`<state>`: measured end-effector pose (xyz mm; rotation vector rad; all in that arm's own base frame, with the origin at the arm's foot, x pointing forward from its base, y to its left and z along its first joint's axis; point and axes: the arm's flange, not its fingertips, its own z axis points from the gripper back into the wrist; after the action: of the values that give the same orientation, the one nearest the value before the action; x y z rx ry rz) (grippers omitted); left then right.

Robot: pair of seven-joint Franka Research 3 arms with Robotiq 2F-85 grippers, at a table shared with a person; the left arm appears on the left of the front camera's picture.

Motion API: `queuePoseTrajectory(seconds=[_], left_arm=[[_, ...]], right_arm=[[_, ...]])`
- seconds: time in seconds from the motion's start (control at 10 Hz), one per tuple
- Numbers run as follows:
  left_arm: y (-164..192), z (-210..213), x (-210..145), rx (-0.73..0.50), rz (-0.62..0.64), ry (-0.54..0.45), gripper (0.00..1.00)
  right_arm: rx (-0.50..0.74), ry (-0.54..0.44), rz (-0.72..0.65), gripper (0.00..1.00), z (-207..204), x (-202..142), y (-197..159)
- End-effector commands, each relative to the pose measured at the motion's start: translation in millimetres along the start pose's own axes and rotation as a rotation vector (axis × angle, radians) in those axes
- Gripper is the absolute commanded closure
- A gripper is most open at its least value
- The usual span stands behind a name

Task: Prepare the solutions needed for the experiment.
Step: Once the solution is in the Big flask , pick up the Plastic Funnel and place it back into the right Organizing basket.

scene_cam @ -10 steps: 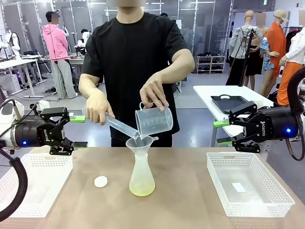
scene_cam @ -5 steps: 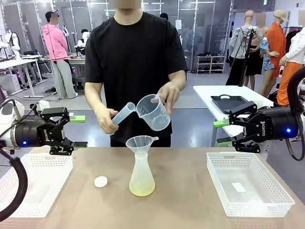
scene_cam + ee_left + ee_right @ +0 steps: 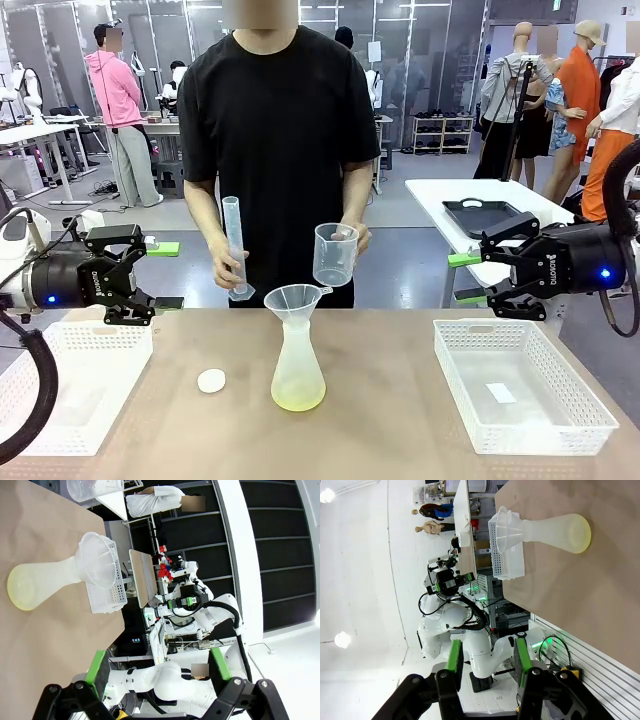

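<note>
A frosted conical flask (image 3: 298, 365) stands mid-table with a funnel (image 3: 297, 298) in its neck. The solutions (image 3: 298, 401) are a thin pale yellow-green layer in its base, also showing in the left wrist view (image 3: 20, 587) and the right wrist view (image 3: 582, 532). Behind it, the person holds a graduated cylinder (image 3: 234, 240) and a clear beaker (image 3: 335, 255), both upright and clear of the funnel. My left gripper (image 3: 165, 275) (image 3: 157, 652) hangs open and empty at the table's left. My right gripper (image 3: 467, 278) (image 3: 487, 645) hovers at the right, fingers apart, holding nothing.
A small white round stopper (image 3: 211, 380) lies left of the flask. A white basket (image 3: 100, 330) sits under my left gripper. Another white basket (image 3: 490, 325) at the right holds a small white slip. Bare table surrounds the flask.
The person has stopped pouring: cylinder and beaker went from tipped over the funnel to upright and pulled back towards the body. Both grippers have stayed still.
</note>
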<state>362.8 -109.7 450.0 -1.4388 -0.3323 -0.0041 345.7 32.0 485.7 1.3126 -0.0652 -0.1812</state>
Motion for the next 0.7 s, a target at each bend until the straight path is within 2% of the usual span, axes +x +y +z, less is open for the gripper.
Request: queuePoseTrajectory(seconds=[0.0,0.6], left_arm=[[-1.1,1.4,0.5,0.002,-0.005,-0.003,0.0],[-1.1,1.4,0.5,0.002,-0.005,-0.003,0.0]], right_arm=[[0.006,0.003,0.0,0.47,-0.1,0.2,-0.3],[0.006,0.003,0.0,0.47,-0.1,0.2,-0.3]])
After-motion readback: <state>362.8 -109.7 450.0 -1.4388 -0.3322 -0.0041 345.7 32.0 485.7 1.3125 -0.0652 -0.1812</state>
